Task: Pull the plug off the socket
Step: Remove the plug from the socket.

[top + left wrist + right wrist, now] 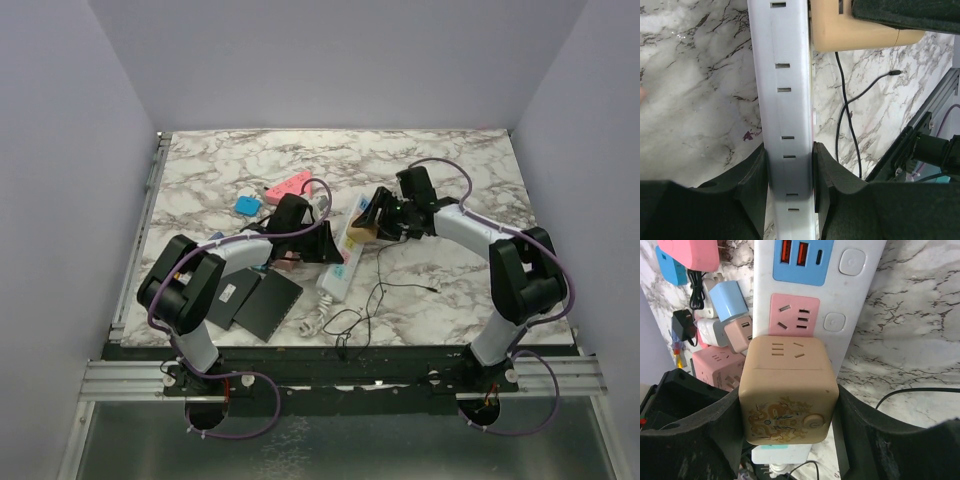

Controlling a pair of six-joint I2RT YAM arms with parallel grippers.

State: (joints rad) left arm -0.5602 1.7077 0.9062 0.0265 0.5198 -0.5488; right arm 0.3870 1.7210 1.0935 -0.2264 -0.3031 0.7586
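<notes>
The socket, a long white power strip [338,272] [785,100] [850,295], lies diagonally mid-table and shows blue and pink outlet panels in the right wrist view. My left gripper [322,246] [790,152] is shut on its long sides, with the black fingers [752,175] pressed against both edges. The plug is a tan cube adapter [362,232] [855,30] [787,390] with a dragon print and a round button. It sits against the strip's face just below the pink outlet. My right gripper [388,220] [788,396] is shut on the cube's two sides.
Two flat black pads [258,300] lie at the near left. A pink strip [285,186] and a blue adapter [246,206] sit farther back. Pink, blue and white adapters [722,335] cluster left of the socket. A thin black cable [375,295] and the white cord [310,320] trail toward the front edge.
</notes>
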